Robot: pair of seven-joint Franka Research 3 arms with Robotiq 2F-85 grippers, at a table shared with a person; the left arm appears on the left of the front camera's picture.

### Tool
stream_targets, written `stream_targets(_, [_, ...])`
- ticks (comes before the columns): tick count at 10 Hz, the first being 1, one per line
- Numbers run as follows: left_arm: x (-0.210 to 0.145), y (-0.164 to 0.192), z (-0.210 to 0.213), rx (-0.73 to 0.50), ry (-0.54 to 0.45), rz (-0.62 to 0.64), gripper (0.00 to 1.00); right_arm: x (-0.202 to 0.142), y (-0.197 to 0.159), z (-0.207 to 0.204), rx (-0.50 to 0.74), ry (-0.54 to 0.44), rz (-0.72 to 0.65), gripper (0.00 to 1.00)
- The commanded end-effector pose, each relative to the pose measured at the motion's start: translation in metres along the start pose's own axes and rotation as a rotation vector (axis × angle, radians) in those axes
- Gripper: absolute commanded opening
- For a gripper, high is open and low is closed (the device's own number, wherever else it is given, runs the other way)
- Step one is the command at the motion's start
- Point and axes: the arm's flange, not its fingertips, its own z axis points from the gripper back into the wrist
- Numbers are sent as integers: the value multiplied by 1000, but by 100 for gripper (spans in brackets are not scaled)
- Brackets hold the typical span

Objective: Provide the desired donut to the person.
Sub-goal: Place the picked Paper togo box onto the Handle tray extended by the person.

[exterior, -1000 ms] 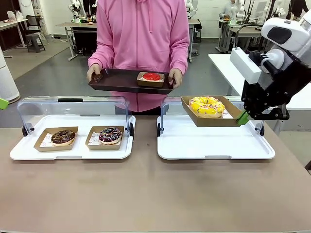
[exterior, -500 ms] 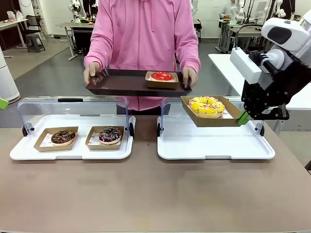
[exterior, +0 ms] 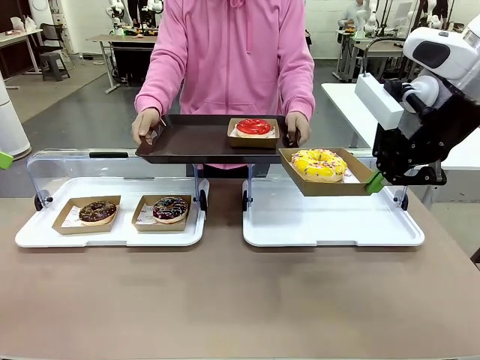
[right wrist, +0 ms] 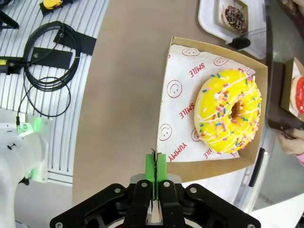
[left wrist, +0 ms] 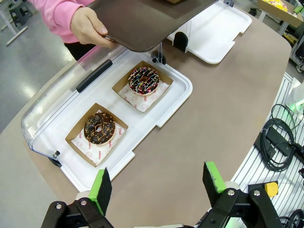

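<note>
Item, near: my left jaws [left wrist: 156, 187] stand released above the table [exterior: 225, 300], over two chocolate donuts [exterior: 97, 211] in a white case [exterior: 112, 236]. Item, middle: my right jaws [right wrist: 156, 173] are clenched on the edge of the cardboard tray [exterior: 300, 180] bearing the yellow sprinkled donut [exterior: 319, 164], aloft over the second case [exterior: 330, 225]. Item, far: the person [exterior: 232, 52] holds a dark tray [exterior: 195, 139] with a red donut [exterior: 253, 126], just beside mine.

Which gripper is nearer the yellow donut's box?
Right. The right gripper pinches the edge of the yellow donut's box; the left gripper hovers open above the other tray, far from it.
</note>
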Motion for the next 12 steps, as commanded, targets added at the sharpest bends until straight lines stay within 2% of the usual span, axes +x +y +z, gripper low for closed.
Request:
stream_targets(1, [-1,1,-1,-3,-7,-3,100,-3,2,0,0,14,7,0])
stream_targets(8, [-1,1,-1,-3,-7,-3,100,0,0,0,0,0,0,1])
stream_targets(9, [-1,1,-1,-3,-7,-3,100,30,-31,6,0,40,-95,1])
stream_targets(10, [-1,1,-1,-3,-7,-3,100,73,-71,5,25,106,-74,1])
stream_targets(12, [-1,1,-1,-3,-7,-3,100,130,-143,-20,82,140,-135,1])
